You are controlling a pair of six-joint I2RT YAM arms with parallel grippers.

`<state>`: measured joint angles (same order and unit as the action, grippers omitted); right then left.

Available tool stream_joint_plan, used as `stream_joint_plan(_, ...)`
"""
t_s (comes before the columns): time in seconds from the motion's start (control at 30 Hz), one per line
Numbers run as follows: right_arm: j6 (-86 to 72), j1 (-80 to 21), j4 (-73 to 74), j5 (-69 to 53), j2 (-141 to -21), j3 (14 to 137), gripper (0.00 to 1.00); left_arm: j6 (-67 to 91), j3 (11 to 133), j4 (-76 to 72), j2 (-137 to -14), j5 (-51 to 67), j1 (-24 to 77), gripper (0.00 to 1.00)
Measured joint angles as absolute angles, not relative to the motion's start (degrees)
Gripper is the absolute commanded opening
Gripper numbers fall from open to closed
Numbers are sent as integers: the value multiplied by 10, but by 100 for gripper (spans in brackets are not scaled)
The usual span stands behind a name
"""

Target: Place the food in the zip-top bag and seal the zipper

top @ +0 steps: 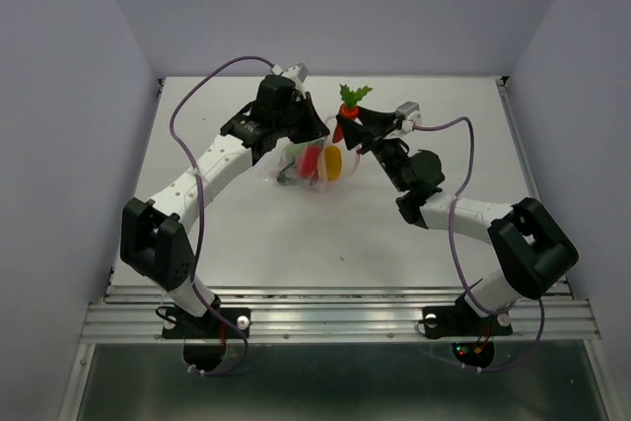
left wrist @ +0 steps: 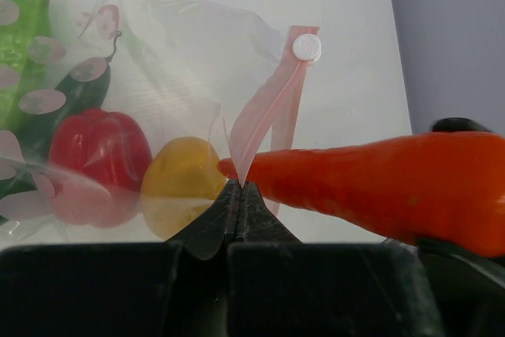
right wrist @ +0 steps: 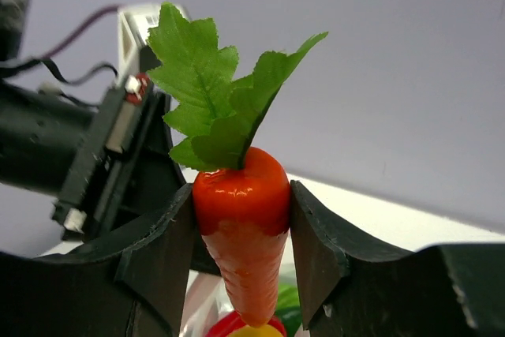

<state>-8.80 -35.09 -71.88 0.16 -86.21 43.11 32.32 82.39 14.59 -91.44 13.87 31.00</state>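
Left claw (left wrist: 239,189) pinched on zip-top bag (left wrist: 197,53) edge, pepper (left wrist: 99,147), yellow piece (left wrist: 180,185), cucumber (left wrist: 75,100) inside, right claw (right wrist: 241,250) gripping carrot (right wrist: 239,195)

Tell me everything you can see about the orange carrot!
The glossy orange toy carrot looks like smooth plastic, with a tapered body and a flat, jagged green leaf top. The right arm's black fingers squeeze it on both sides just below the leaves, holding it off the table. Its pointed tip aims at the pink-edged mouth of the clear crinkly plastic bag and reaches right up to it.
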Motion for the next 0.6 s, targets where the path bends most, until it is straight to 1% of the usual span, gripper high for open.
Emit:
stream_joint_plan(0.27, -58, -365, -727, 37, -927, 422, 39, 327, 831, 153, -914, 137, 306, 0)
stream_joint_plan(0.6, -54, -366, -727, 85, -1006, 427, 40, 329, 834, 159, -914, 137, 303, 0)
